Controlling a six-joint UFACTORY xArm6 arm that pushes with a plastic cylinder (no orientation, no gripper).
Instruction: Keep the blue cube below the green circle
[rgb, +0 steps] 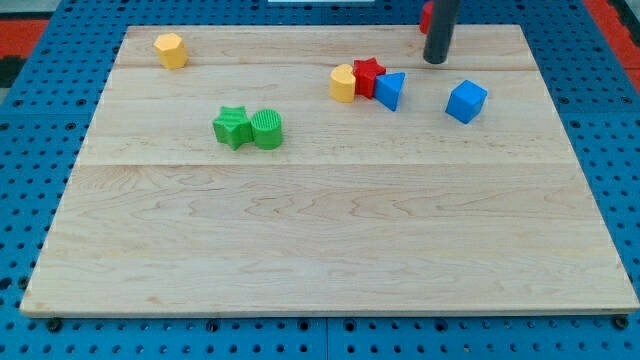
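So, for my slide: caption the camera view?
My tip sits above the blue cube, far right of the green circle.

My rod comes down from the view's top edge, right of centre — dark, straight, nearly upright. My tip (435, 61) rests at the far side of the scene, touching nothing — only its lower length shows.

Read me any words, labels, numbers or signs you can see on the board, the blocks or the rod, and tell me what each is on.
No readable text: none on the wooden board, the blue cube, green circle, green star, blue triangle, red star, the two yellow blocks, or the rod above my tip. The red piece behind the rod is mostly hidden.
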